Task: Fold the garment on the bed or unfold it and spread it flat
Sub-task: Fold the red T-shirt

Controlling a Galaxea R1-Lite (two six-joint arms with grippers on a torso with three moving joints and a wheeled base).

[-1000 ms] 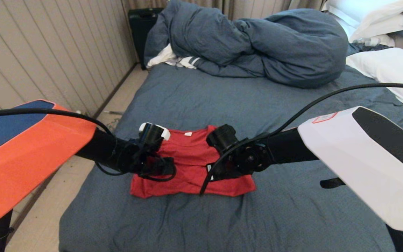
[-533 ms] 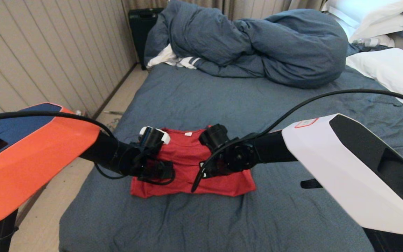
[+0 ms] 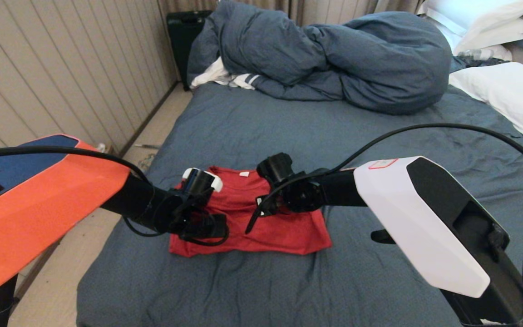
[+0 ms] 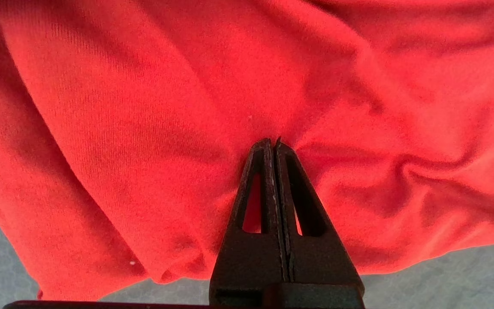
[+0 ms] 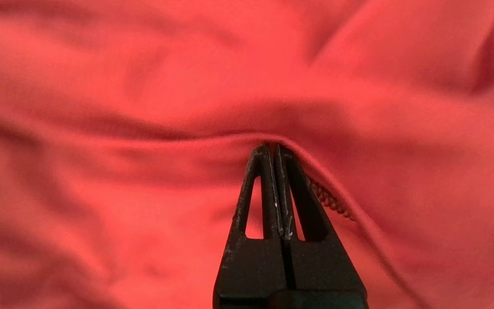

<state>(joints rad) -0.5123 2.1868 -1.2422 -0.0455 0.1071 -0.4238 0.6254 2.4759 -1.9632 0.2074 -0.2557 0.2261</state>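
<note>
step: while both tools grip cloth, a fold seems underway
left tool point(image 4: 272, 143): pinched on red cotton t-shirt point(image 3: 284, 231)
right tool point(image 5: 272, 148): pinched on its fold
bed point(image 3: 288, 127): shirt lies near front edge
next: open both, let go of the shirt and move apart

Garment point(image 4: 144, 107): matt ribbed knit cloth. Bed point(image 3: 288, 131): matt wrinkled cloth sheet.

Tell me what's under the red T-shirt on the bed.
The red T-shirt lies on the dark blue-grey sheet of the bed, which shows all around it. Whatever sits directly beneath the fabric is covered. The left gripper and right gripper are shut on it.
</note>
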